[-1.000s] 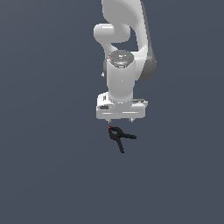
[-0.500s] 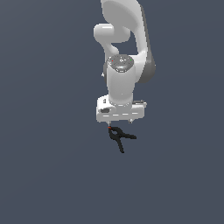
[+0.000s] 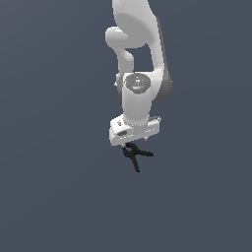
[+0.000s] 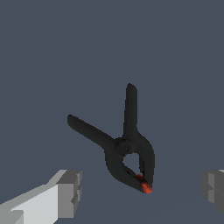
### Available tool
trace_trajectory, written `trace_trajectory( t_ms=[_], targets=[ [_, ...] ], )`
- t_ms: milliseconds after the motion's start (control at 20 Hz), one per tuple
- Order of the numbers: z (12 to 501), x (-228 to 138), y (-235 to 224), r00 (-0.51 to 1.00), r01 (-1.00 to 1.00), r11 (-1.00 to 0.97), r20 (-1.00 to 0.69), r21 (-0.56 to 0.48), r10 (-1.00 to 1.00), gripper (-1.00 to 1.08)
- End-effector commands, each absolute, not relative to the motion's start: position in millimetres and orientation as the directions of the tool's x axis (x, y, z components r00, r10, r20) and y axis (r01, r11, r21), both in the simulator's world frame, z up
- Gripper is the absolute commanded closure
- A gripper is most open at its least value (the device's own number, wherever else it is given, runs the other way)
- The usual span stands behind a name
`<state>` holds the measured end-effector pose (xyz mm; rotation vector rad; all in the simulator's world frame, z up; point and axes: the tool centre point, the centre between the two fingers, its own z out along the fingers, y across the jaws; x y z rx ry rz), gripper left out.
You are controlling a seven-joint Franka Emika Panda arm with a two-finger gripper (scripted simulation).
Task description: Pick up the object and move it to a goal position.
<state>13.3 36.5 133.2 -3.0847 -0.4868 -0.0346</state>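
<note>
Two grey fingertips frame the lower corners of our wrist view, spread wide with nothing between them, so our gripper holds nothing yet. Centre frame lies the black spring clamp, handles splayed upward, red tip low, resting on the dark surface. We judge descent, grasp, lift and carry all remain.
</note>
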Motion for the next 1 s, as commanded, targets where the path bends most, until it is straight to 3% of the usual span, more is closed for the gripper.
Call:
trace_trajectory(
  t_ms=[0,450,950],
  targets=[
    [123,13,37,0.925,0.380,-0.925,0.021,-0.009,0.380,-0.92],
    [89,11,38,0.801,0.598,-0.801,0.007,0.000,0.598,-0.92],
    [71,10,40,0.709,0.705,-0.709,0.000,0.000,0.705,-0.92]
  ],
)
